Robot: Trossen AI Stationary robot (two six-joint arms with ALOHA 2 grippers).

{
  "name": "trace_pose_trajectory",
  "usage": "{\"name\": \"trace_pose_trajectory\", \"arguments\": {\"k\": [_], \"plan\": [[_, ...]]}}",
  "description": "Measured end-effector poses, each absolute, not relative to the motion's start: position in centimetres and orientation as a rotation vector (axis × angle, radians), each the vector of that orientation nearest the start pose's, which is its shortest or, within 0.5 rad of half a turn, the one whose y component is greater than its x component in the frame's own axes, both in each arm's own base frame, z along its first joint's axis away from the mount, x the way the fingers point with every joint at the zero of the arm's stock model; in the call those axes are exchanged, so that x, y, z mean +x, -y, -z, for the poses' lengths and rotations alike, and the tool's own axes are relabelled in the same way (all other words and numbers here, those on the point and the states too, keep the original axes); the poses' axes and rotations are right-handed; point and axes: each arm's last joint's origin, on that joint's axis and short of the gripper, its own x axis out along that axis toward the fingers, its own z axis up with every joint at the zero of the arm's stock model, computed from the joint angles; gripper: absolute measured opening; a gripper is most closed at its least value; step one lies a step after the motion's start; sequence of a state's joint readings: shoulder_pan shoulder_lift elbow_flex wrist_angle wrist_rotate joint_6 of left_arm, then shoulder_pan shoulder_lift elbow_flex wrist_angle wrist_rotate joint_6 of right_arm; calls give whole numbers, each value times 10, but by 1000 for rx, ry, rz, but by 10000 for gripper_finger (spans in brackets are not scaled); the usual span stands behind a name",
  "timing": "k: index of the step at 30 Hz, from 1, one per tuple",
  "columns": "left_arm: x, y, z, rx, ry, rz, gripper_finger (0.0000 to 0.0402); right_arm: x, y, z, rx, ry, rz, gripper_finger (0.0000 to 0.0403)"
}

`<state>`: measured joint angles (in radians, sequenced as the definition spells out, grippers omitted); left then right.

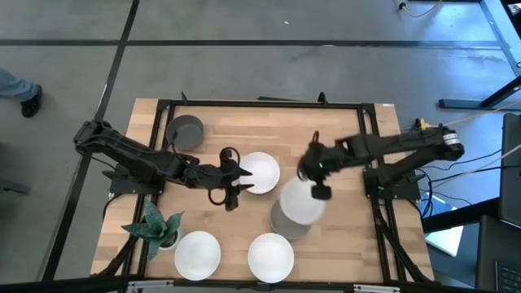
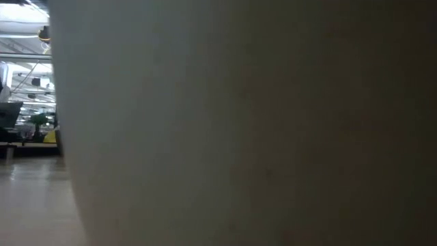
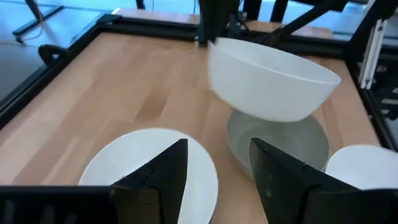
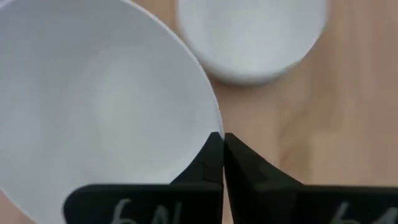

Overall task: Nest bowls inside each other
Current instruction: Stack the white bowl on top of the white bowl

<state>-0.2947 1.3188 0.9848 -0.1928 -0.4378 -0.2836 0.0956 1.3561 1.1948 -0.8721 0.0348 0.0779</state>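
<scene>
Overhead, the right gripper [image 1: 319,187] holds a white bowl [image 1: 303,201] by its rim, lifted above a grey bowl [image 1: 285,221]; the left gripper [image 1: 238,185] waits beside another white bowl [image 1: 260,172]. Two more white bowls sit near the front edge and a dark grey one at the back left. Low down, one pale bowl wall blocks nearly everything. From the left wrist, its fingers [image 3: 163,171] stand apart, empty. From the right wrist, the fingers [image 4: 208,163] are pinched together on the rim. I judge the step mid-carry; next, centre and lower it into the grey bowl.
</scene>
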Motion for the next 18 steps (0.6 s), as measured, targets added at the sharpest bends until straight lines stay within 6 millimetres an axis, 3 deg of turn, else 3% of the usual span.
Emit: {"name": "trace_pose_trajectory", "arguments": {"k": [8,18], "plan": [[275,70,-288,-76,-477,-238,167,312,24,-304,-20,-894,54,2],[269,68,-278,-27,-591,-253,167,376,56,-270,2,-959,16,2]]}}
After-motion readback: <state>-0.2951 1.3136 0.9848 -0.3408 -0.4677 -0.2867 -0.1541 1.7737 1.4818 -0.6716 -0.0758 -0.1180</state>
